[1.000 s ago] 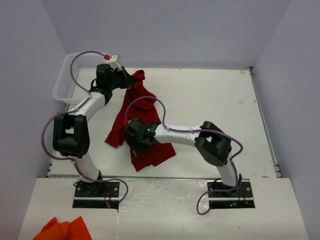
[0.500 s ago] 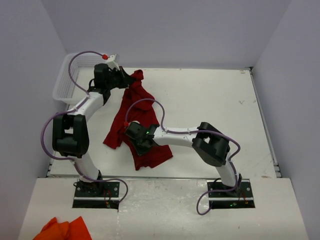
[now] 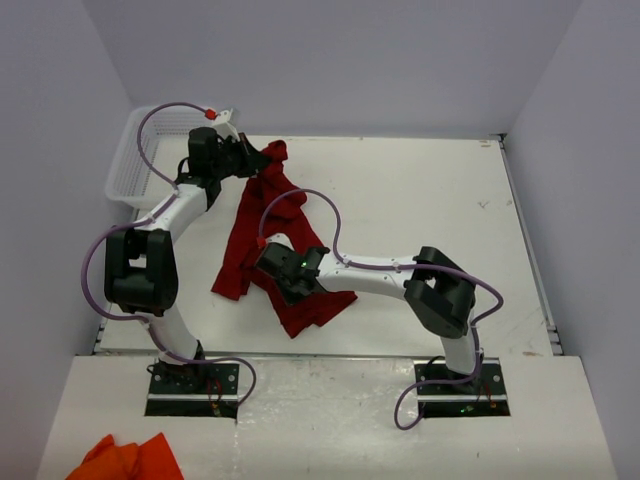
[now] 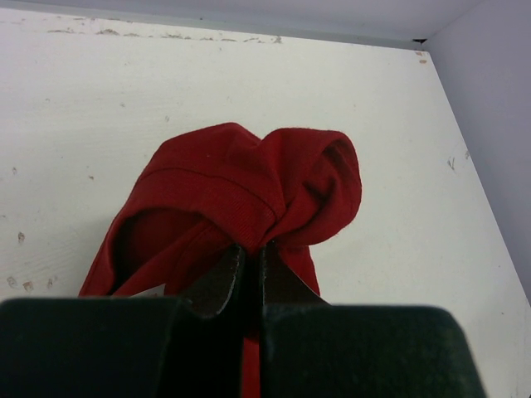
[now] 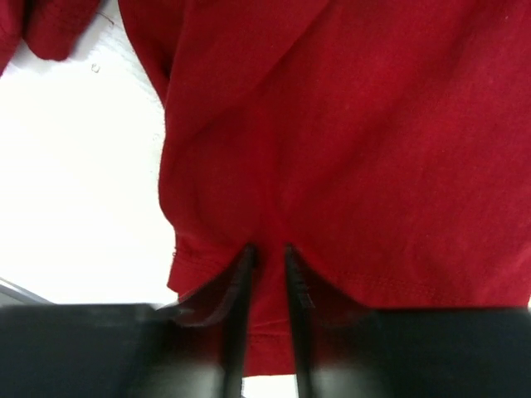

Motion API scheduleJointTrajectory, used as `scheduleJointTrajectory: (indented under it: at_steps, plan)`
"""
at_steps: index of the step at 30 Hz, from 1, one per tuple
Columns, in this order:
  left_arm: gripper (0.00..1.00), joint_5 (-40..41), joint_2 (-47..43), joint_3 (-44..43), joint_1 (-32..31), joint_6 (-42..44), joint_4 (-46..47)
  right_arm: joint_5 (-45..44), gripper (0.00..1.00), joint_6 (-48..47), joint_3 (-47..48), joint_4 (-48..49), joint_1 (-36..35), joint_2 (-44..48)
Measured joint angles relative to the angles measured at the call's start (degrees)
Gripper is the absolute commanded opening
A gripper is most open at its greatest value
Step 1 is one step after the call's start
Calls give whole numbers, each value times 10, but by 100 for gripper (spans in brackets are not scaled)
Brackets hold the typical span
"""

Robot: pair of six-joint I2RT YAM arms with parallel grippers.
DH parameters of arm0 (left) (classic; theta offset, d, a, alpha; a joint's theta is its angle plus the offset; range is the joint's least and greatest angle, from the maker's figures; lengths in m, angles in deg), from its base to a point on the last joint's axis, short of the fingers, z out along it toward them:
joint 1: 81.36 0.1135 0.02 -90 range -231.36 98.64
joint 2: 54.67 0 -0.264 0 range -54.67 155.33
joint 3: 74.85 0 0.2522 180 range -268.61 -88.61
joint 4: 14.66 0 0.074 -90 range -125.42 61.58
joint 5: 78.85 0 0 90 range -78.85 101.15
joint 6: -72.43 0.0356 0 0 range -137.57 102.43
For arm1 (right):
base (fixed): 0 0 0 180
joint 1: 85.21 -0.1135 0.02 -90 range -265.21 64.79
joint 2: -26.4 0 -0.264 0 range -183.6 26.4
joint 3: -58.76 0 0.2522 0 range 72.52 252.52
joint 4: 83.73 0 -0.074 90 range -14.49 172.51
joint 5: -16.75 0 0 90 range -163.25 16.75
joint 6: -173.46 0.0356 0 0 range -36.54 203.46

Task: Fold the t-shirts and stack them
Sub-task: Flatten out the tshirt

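Twin white-and-black arms.
Left arm (image 3: 180, 207) and right arm (image 3: 370, 272) had white links, black joints, looping purple cables (image 3: 178, 104), red plugs (image 3: 211, 113); the left gripper (image 4: 250, 257) was black.

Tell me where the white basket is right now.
In the top view, the white basket sits at the far left corner of the table, just left of the left tool, which pinches the red t-shirt.

The right arm (image 3: 370, 272) covers part of the t-shirt (image 3: 240, 255); the bottom edge cuts off an orange cloth (image 3: 125, 458).
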Motion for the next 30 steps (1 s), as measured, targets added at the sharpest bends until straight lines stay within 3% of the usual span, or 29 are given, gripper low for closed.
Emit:
scheduleJointTrajectory:
  at_steps: [2, 3, 4, 7, 14, 17, 21, 27, 30]
  plan:
    - [0, 0, 0, 0, 0, 0, 0, 0, 1, -2, 0, 0, 0, 1]
    - [0, 0, 0, 0, 0, 0, 0, 0, 1, -2, 0, 0, 0, 1]
    - [0, 0, 0, 0, 0, 0, 0, 1, 6, 0, 0, 0, 0, 1]
    - [0, -2, -1, 0, 0, 0, 0, 2, 39, 2, 0, 0, 0, 1]
    - [0, -7, -2, 0, 0, 0, 0, 7, 41, -3, 0, 1, 0, 1]
    - [0, -8, -2, 0, 2, 0, 0, 12, 35, -4, 0, 3, 0, 1]
    - [0, -9, -2, 0, 6, 0, 0, 27, 20, -2, -4, 14, 0, 0]
    - [0, -9, -2, 0, 8, 0, 0, 42, 18, 1, -14, 25, 0, -3]
    - [0, -9, -2, 0, 9, 0, 0, 49, 6, 1, -18, 29, 0, -4]
